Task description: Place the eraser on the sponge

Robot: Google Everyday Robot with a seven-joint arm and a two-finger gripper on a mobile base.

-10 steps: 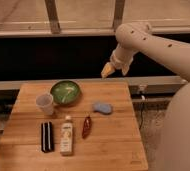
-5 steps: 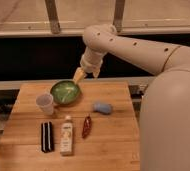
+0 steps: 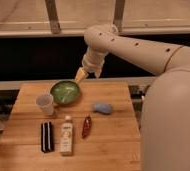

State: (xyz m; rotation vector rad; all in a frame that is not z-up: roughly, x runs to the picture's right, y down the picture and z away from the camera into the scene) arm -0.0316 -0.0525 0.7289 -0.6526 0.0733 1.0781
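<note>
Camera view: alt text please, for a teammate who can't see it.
The open, empty pincer hangs by the far rim of the green bowl, at the back of a wooden table. The black eraser lies front left, apart from the light-blue sponge at mid-right. A cup, a bottle and a dark red pepper shape also sit on it.

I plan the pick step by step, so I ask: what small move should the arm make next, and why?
Probably bring the gripper down toward the eraser. It hangs empty, fingers open, by the green bowl's far rim, and the eraser lies untouched beside the white bottle.
</note>
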